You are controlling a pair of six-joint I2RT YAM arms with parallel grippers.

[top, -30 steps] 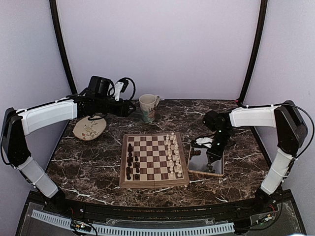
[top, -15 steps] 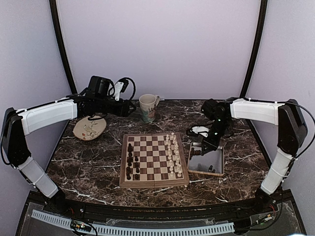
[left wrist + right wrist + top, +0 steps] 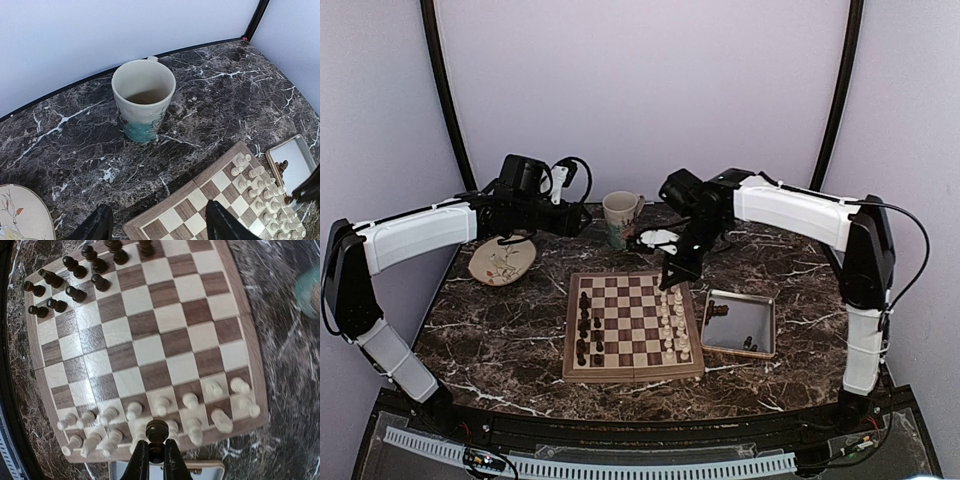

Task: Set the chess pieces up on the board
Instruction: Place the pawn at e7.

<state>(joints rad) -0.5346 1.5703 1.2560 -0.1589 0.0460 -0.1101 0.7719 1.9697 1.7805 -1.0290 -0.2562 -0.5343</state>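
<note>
The chessboard [image 3: 633,326] lies mid-table, with several dark chessmen [image 3: 584,325] on its left side and cream-white ones on its right. My right gripper [image 3: 678,273] hangs over the board's far right edge, shut on a dark pawn [image 3: 157,431], above the white rows in the right wrist view. More dark chessmen [image 3: 75,275] stand at the board's far side there. A few dark pieces [image 3: 748,343] lie in the metal tray. My left gripper [image 3: 157,227] is open and empty, raised over the board's far left corner [image 3: 170,210].
A cream and teal mug [image 3: 620,220] stands behind the board. A painted plate [image 3: 502,262] lies at the far left. The shiny metal tray [image 3: 740,322] sits right of the board. Black frame posts rise at both back corners.
My right arm lifted from the tray and swung left to the board's far right edge with the dark pawn held. The left arm stayed still.
</note>
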